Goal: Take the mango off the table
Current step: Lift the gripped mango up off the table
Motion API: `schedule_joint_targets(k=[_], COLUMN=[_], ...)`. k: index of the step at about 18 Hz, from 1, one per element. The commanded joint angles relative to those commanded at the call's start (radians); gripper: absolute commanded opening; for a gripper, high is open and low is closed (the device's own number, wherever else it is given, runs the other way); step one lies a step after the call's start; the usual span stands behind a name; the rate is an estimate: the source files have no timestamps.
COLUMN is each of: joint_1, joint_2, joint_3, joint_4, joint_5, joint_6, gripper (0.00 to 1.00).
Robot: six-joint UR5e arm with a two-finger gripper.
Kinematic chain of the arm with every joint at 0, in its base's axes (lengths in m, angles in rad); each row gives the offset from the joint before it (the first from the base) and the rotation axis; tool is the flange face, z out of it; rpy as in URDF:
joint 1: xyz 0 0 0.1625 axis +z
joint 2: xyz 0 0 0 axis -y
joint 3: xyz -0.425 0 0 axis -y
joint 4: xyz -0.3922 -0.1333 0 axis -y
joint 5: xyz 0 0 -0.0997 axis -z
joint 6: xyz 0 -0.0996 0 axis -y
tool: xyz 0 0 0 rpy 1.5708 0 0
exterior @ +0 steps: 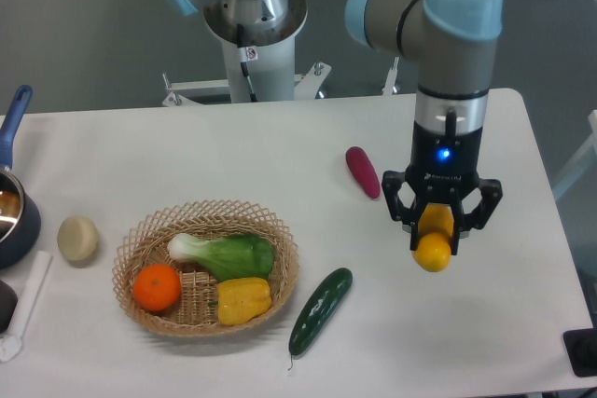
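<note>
While gripper (437,230) hangs over right side of white table (280,146), fingers clamp mango (434,241) upright, apparently lifted off surface. Risk: smooth skin, grip on upper half only, heavy lower end could slide out. Purple vegetable (363,171) near.

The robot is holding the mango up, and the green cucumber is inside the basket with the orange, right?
Not quite. The end effector does hold the mango, but the cucumber lies on the table just outside the basket, by its right rim. The orange is inside the basket. The camera view shows this.
</note>
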State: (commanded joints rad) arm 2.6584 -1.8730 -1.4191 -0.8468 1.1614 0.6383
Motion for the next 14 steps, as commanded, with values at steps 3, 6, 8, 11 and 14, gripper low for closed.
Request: schedule_joint_targets(k=[3,6,8,11,14], joint_1=[-0.005,-0.008,-0.008,-0.008,-0.003], joint_2=[-0.002,-0.002,-0.002,-0.002,-0.002], joint_3=[0.022,0.020,0.020,0.019,0.020], joint_4=[0.000,0.000,0.000,0.000,0.000], joint_5=[-0.009,-0.015,-0.015,-0.017,-0.022], joint_6=[-0.035,-0.037,-0.037,-0.034,-0.034], gripper=[0.34,0.34,0.34,0.34,0.34])
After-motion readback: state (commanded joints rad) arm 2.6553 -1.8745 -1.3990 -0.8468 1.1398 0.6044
